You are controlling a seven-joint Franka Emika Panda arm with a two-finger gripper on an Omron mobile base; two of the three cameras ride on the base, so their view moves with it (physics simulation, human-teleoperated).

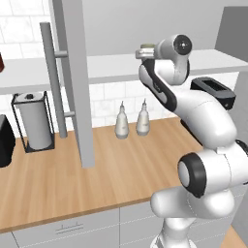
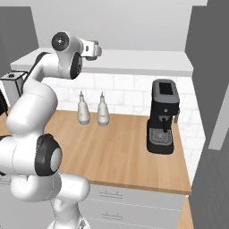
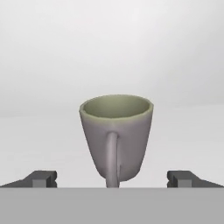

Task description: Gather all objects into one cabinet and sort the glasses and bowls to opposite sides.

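Observation:
A taupe-grey cup [image 3: 116, 135] with a greenish inner rim stands upright on the white shelf floor [image 3: 39, 140] of the cabinet. A thin handle on it faces the hand camera. My gripper [image 3: 112, 179] is open, one fingertip [image 3: 41, 178] on each side of the cup's base, and neither touches it. From the left base view the hand [image 1: 145, 53] reaches over the shelf [image 1: 111, 65], and the cup's rim [image 1: 147, 46] peeks above it. The right base view shows the same cup [image 2: 95, 44] at the hand's tip. The grey cabinet door [image 1: 72, 72] hangs open with its bar handle [image 1: 51, 77].
Two white bottles [image 1: 131, 121] stand on the wooden counter [image 1: 97, 174] under the shelf. A paper towel holder [image 1: 34, 121] is at the left, and a black coffee machine [image 2: 162, 116] at the right. The open door juts out over the counter.

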